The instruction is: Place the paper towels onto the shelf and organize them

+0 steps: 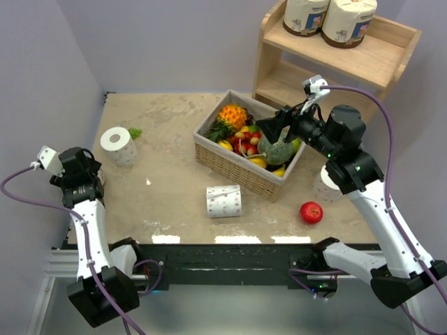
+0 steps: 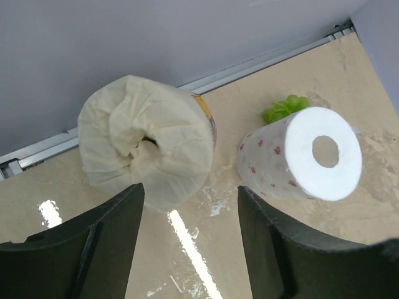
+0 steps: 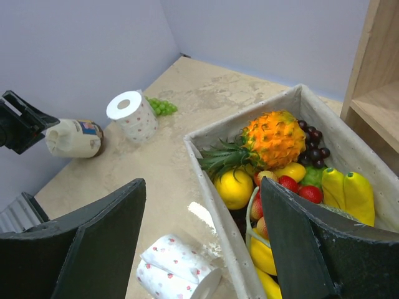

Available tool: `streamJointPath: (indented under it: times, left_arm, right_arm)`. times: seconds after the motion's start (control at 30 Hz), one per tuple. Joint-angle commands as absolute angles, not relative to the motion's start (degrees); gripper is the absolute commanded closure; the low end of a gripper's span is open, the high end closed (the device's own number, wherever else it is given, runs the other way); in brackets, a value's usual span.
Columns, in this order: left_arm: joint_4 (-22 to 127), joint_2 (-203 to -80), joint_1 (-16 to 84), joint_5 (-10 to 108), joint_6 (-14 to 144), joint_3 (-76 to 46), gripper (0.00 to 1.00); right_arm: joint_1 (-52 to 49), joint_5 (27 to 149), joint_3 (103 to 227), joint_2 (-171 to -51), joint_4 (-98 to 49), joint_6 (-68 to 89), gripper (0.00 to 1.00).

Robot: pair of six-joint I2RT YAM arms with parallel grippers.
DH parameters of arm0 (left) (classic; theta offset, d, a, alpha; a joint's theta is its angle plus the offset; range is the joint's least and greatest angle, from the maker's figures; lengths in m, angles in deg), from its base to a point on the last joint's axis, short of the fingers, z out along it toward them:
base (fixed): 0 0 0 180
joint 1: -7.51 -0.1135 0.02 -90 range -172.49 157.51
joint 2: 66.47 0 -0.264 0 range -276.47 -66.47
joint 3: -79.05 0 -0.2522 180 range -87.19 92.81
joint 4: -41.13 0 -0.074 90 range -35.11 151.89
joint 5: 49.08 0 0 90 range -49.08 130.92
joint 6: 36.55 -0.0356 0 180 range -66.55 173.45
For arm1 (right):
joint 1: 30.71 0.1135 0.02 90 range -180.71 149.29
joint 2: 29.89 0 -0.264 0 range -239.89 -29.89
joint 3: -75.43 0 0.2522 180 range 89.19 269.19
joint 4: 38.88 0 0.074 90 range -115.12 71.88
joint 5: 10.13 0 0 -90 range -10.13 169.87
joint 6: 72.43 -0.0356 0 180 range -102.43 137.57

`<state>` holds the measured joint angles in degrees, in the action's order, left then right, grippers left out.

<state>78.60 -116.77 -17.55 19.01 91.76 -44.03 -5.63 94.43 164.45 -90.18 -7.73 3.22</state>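
The left end effector is open about halfway and holds nothing. It sits low at the 9 o'clock side of the table.

Just past its left finger, at 11 o'clock in the left wrist view, lies the wrapped roll on its side. It is not between the fingers yet. It looks light and squashy, and its smooth wrap may be slippery. I would pinch it gently across the round middle, not by the crinkly end.

At 2 o'clock in that view stands the dotted roll, with green grapes just behind it. Bare paper is soft but not slippery. A grip on its two sides should hold well.

Near 6 o'clock on the table, the lying roll rests on its side and could roll away if bumped. The fruit basket sits in the middle.

The right end effector hangs over the basket, wide open and empty. One more roll peeks out under the right arm, near a red apple.

The shelf stands at 1 o'clock. Two wrapped rolls already stand on its top level, side by side.
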Motion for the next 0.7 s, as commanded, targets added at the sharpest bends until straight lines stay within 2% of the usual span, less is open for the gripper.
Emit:
streamJointPath:
  times: [0.0, 0.2, 0.67]
  left_arm:
    - [76.7, -119.9, -17.5, 16.3, 89.8, -43.6, 0.32]
    - [78.6, -126.5, -17.4, 12.1, 86.4, -37.4, 0.26]
    - [93.6, -142.8, -17.6, 5.4, 112.3, -20.9, 0.26]
  right_arm:
    - [-5.5, 95.4, 165.2, -90.5, -8.5, 3.1, 0.22]
    - [-5.4, 95.9, 165.6, -92.0, -8.8, 2.7, 0.23]
    - [-5.4, 94.9, 165.7, -92.9, -8.3, 2.9, 0.23]
